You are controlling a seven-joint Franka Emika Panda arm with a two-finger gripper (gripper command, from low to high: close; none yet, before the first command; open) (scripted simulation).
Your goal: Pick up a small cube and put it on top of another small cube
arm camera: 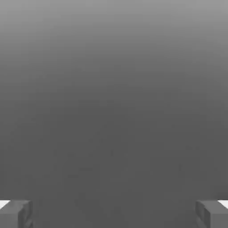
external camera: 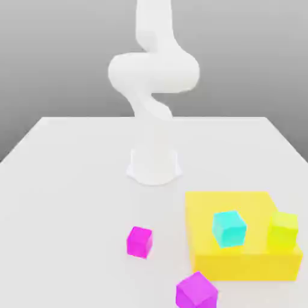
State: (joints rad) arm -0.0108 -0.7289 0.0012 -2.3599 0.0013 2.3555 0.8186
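The small cube point(external camera: 139, 242), plain hot-pink magenta, rests on the white table point(external camera: 72, 180) in front of the arm's base point(external camera: 154, 163). A slightly larger purple-violet cube point(external camera: 196, 292) lies nearer the front edge, toward the exterior view's right. A cyan cube point(external camera: 228, 228) sits on a flat yellow block point(external camera: 240, 261), and a yellow-green cube point(external camera: 283, 231) stands at that block's right side. In the hand view my gripper point(arm camera: 114, 213) is open, its two grey fingertips point(arm camera: 15, 213) far apart with nothing between them, facing a plain grey background.
The white arm point(external camera: 153, 72) rises from its base and bends up out of the exterior view's top. The yellow block takes up the table's front right. Bare table lies to the exterior view's left of the magenta cube.
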